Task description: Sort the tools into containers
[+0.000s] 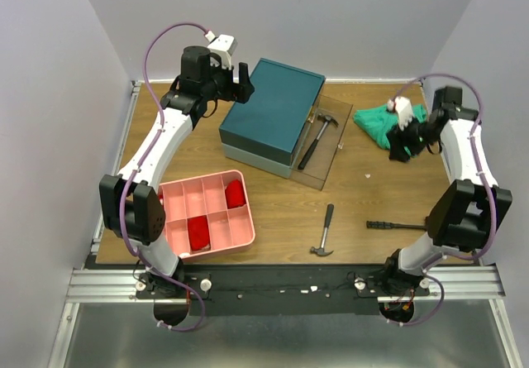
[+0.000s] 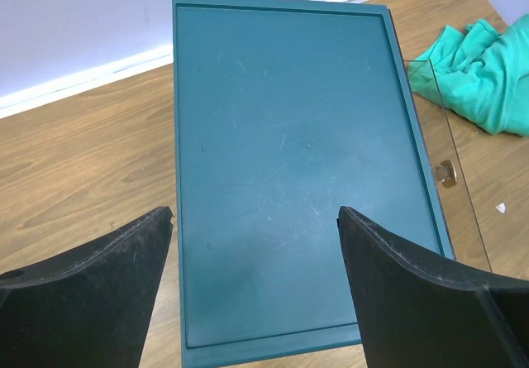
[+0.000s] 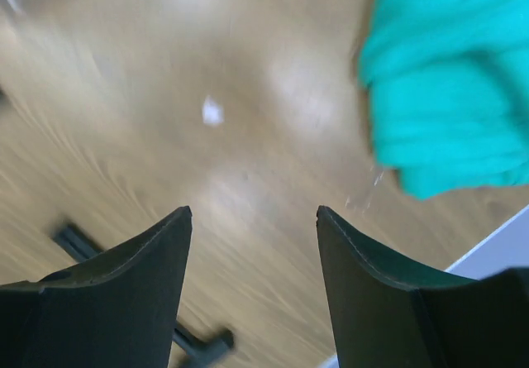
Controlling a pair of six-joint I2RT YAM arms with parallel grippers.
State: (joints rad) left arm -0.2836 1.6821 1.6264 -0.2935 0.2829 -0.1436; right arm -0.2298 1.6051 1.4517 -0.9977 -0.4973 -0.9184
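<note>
one hammer (image 1: 316,140) lies in the pulled-out drawer (image 1: 332,157), upper centre; a second hammer (image 1: 328,223) and black t-shaped tool (image 1: 401,225) wait on the table (image 1: 273,207), lower right; both arms' jaws open, empty.

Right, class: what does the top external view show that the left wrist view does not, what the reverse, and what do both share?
Only the top external view shows the pink tray, a hammer lying in the clear drawer, a second hammer and a black T-shaped tool on the table. Only the left wrist view shows fine scratches on the teal box, framed by the open left hand. Both show the teal box, the clear drawer, its small handle and the green cloth.
</note>
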